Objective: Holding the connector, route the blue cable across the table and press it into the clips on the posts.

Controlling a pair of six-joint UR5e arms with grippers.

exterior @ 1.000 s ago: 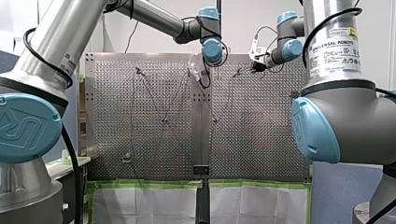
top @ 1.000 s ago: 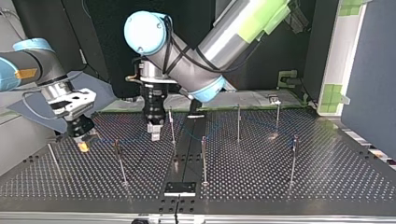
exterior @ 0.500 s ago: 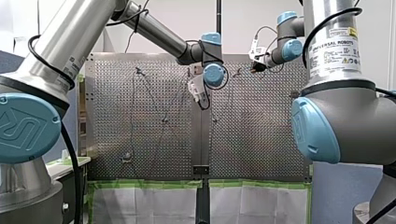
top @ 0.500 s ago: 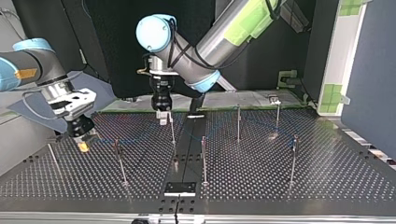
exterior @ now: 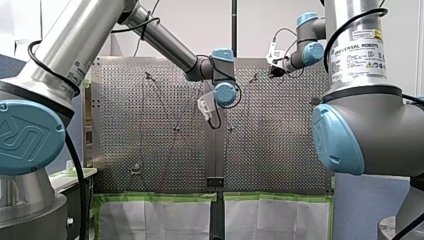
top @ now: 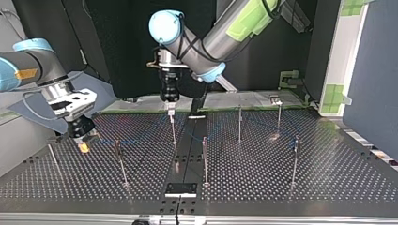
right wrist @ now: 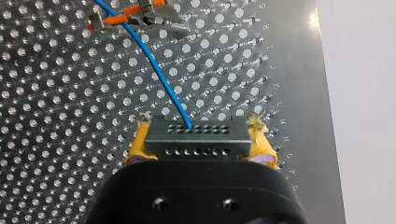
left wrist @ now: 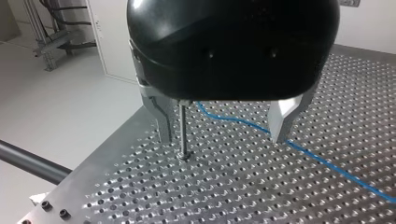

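Right gripper [right wrist: 198,136] is clamped on the connector [right wrist: 196,145]; the cable [right wrist: 164,81] runs from it to a clip [right wrist: 156,19] ahead. Left gripper [left wrist: 223,135] is apart and empty, the cable crossing beneath, a post [left wrist: 182,126] just beside one finger. Advise: close on the cable centrally, clear of the post.

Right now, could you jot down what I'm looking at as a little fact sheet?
Surface: perforated metal table with thin upright posts
Right gripper: yellow pads, shut on the grey connector
Blue cable: runs from the connector to a clip ahead
Left gripper: open, empty, a post just inside one finger
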